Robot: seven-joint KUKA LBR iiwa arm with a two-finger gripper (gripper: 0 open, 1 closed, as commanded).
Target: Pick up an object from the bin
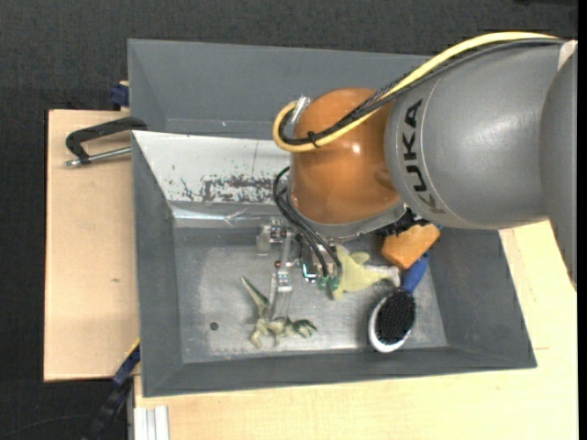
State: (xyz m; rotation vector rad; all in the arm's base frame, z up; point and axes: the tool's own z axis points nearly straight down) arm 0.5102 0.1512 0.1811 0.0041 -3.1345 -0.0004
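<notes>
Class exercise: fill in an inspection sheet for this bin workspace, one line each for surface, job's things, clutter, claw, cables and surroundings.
Surface: grey metal bin, floor scuffed, dark speckles on its back wall.
Job's things: green toy figure at the front; black hairbrush, orange piece and pale yellow-green thing at the right.
Clutter: nothing seen.
Claw: claw low in the bin's middle, close to the green toy figure.
Cables: yellow cable along the arm, looped over the orange cover.
Surroundings: dark floor.

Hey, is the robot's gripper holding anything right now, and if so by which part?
Cannot be told. The gripper sits just above a small green toy figure near the bin's front wall, but the view does not settle whether it grips it.
</notes>
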